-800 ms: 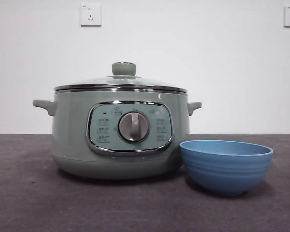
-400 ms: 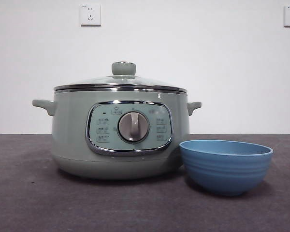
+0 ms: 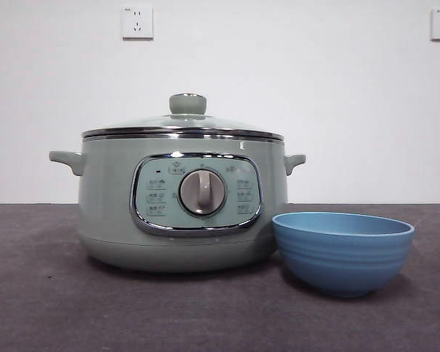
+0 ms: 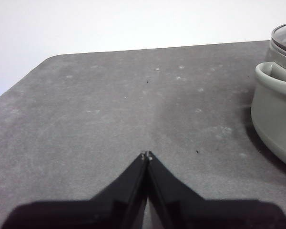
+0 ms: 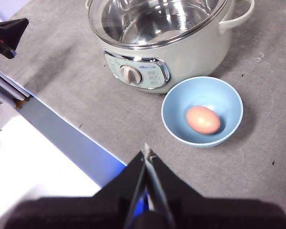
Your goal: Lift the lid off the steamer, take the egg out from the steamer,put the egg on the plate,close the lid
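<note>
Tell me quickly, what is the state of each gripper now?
Left gripper: closed, holding nothing.
Right gripper: closed, holding nothing.

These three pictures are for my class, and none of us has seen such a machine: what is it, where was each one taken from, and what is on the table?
It is a robot with two arms at a table. One picture looks level across the table from a low camera. It shows the green steamer with its glass lid on, and the blue plate, really a small bowl, beside it.

The other two come from cameras on the arms' wrists. The black wedge at the bottom of each is that arm's hand. The left hand is shut over bare table beside the steamer. The right hand is shut too, above the plate, where an egg lies. Neither hand holds anything.
</note>
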